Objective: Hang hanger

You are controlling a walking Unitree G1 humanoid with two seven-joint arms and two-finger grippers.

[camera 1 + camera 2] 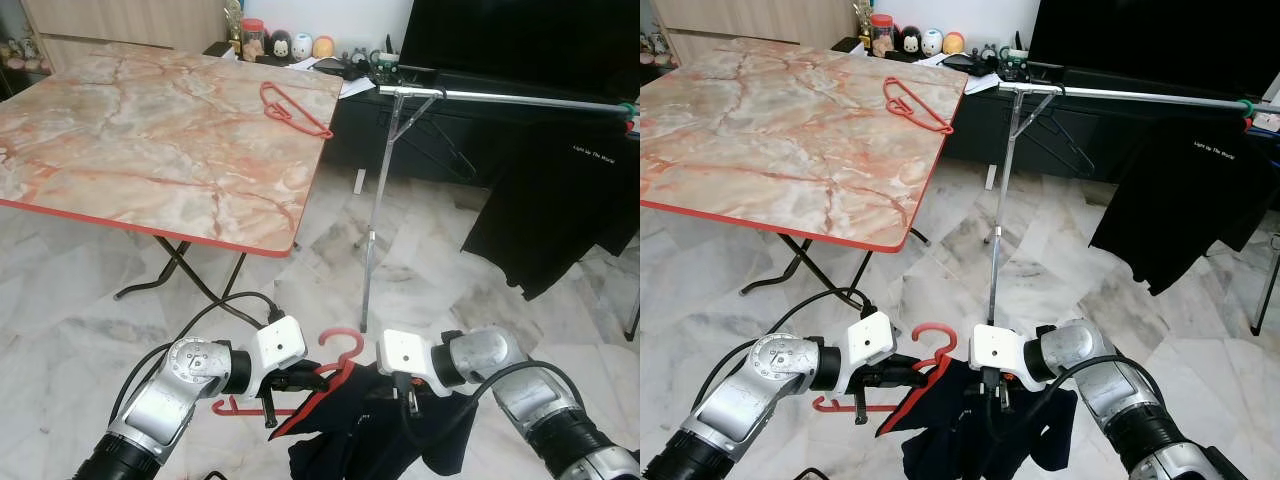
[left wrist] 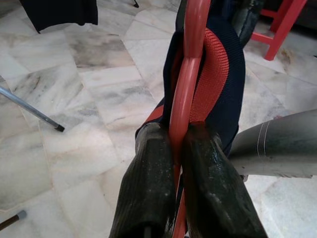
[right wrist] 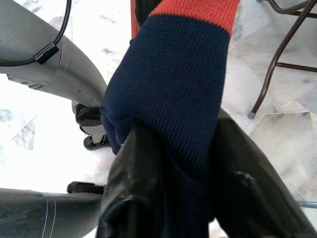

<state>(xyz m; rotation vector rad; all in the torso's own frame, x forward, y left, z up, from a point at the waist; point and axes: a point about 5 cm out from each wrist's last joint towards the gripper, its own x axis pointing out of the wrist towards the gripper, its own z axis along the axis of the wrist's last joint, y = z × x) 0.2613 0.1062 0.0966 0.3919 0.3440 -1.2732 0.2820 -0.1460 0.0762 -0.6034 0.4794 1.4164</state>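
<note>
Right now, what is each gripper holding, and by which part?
The left gripper is shut on the red hanger, pinching its bar. The right gripper is shut on the navy garment, pinching a fold near its orange band.

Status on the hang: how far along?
Done: one side of the navy garment is on the red hanger. In hand: left gripper clamps the hanger, right gripper pinches the garment's knit, both low over the floor. Left: get the other side on, lift and hook it onto the rail, beside the black shirt.

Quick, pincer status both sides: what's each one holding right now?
Left pincer: shut on the red hanger.
Right pincer: shut on the navy garment with the orange-red band.
</note>
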